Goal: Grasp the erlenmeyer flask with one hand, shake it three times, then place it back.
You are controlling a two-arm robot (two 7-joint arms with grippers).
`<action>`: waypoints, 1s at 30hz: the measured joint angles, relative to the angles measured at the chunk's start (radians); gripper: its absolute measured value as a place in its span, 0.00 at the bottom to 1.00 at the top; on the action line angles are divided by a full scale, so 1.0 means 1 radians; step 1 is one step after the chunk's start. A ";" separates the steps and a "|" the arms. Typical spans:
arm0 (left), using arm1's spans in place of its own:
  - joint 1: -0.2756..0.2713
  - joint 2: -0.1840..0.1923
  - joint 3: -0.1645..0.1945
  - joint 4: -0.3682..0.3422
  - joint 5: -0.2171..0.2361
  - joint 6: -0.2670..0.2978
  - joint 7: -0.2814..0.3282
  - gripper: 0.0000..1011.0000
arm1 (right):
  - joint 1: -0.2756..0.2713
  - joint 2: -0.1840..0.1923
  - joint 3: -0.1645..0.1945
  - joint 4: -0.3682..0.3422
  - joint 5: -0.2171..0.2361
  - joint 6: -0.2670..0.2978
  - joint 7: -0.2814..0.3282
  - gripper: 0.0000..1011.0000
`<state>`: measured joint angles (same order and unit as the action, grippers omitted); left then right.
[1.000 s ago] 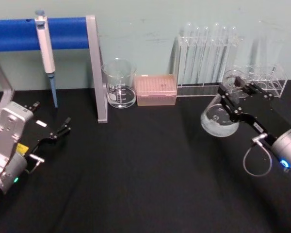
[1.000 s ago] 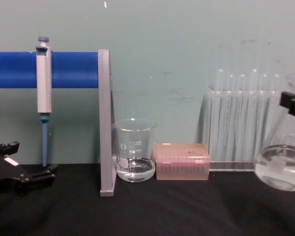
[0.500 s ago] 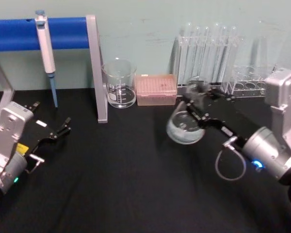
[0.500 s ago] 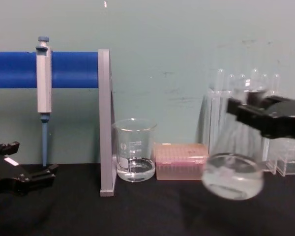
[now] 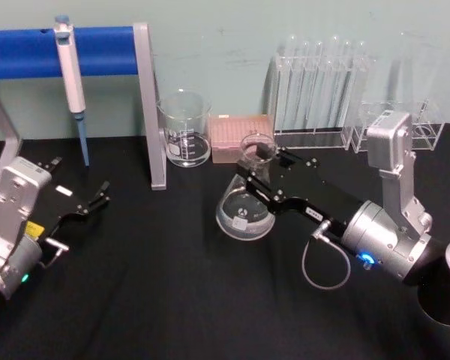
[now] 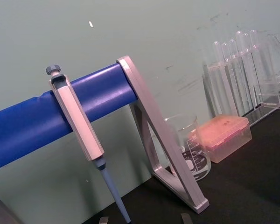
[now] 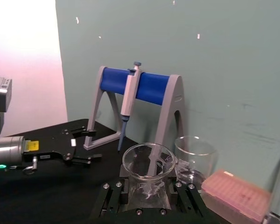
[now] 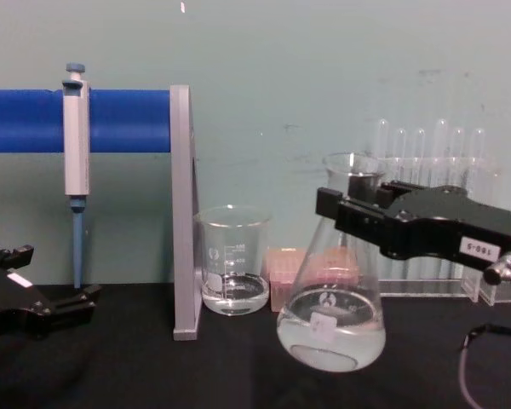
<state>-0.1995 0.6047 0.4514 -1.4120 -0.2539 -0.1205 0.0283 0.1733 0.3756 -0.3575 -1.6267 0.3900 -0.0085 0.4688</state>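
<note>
The erlenmeyer flask, clear glass with a little liquid in its wide base, is at the table's middle, in front of the pink tip box. My right gripper is shut on its narrow neck just under the flared rim. From the chest the flask leans slightly, its base low over the black cloth; I cannot tell if it touches. The black hand carries a small white number label. Seen from the right wrist, the flask's rim sits between the fingers. My left gripper rests open at the left, empty.
A blue pipette stand with a hanging pipette is at the back left. Beside it are a graduated beaker, the pink tip box and racks of test tubes. Bare black cloth lies in front.
My right gripper has carried the flask from the far right, near the test tube racks, leftward to the table's middle. The left arm has not moved.
</note>
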 joint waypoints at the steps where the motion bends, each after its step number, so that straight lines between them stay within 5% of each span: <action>1: 0.000 0.000 0.000 0.000 0.000 0.000 0.000 0.99 | 0.005 0.002 -0.008 0.003 0.004 0.001 0.003 0.44; 30: 0.000 0.000 0.000 0.000 0.000 0.000 0.000 0.99 | 0.055 0.041 -0.080 0.058 0.037 0.026 0.025 0.44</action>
<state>-0.1995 0.6047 0.4514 -1.4120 -0.2539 -0.1205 0.0283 0.2288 0.4171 -0.4376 -1.5686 0.4273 0.0177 0.4941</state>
